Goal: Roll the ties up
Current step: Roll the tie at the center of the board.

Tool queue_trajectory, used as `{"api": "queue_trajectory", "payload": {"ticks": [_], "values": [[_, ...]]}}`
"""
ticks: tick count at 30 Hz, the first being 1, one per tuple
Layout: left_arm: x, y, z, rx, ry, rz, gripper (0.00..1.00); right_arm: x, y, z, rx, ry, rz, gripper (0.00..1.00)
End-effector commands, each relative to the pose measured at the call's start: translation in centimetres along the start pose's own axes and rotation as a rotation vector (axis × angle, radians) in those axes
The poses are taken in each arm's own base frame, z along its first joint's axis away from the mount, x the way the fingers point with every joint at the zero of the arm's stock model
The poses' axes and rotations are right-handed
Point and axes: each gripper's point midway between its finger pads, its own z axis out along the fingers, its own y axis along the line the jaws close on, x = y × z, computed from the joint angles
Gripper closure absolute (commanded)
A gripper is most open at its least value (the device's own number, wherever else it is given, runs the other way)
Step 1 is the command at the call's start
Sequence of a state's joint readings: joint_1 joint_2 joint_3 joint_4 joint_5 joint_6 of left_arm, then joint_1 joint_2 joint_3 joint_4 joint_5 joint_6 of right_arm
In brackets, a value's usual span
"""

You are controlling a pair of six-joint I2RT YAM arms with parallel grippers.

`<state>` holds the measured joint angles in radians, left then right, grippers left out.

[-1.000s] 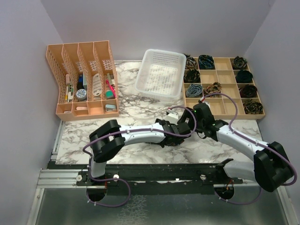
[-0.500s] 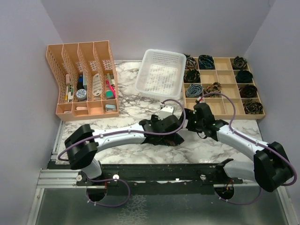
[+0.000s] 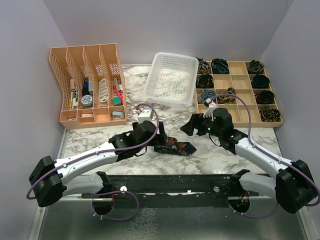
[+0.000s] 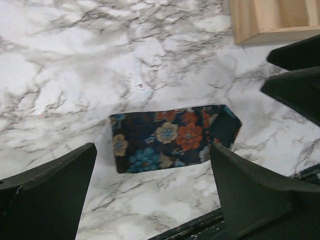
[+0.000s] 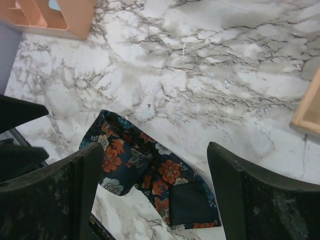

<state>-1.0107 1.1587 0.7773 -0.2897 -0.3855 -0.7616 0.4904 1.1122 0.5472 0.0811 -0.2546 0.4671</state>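
While rolled ties (image 3: 219, 65) already sit in the wooden divider tray (image 3: 260, 125), one floral tie (image 3: 174, 147) lies folded, unrolled, near its front-left corner, with left gripper (image 4: 152, 147) and right gripper (image 5: 155, 147) both spread wide, empty.

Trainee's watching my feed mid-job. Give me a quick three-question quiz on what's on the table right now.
1. Yes or no: does the left gripper or the right gripper hold the tie?
2. Fill the blank: the tray holds several ___ ties.
3. The loose tie lies: A) in the tray, B) on the table, C) in the right gripper.

Key: 1 no, both are open; 2 rolled; 3 B.
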Motion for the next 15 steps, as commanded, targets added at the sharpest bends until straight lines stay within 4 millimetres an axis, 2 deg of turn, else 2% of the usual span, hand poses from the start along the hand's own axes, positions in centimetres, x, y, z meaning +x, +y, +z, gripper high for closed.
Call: {"api": "queue_trajectory", "payload": {"ticks": [1,8,15], "values": [[0.1,2.5,-0.8,0.032,-0.004,-0.062,0.02,-1.2,2.9,0.1,-0.161,-0.017,-0.089,0.12],[0.8,6.2,-0.7,0.01,0.013,-0.125,0.01,-1.3,4.3,-0.3,-0.241,-0.083,-0.243,0.11],[1.6,8.2,-0.5,0.003,0.019,-0.202,0.01,-0.4,4.5,-1.1,-0.252,-0.122,-0.446,0.08]]}}
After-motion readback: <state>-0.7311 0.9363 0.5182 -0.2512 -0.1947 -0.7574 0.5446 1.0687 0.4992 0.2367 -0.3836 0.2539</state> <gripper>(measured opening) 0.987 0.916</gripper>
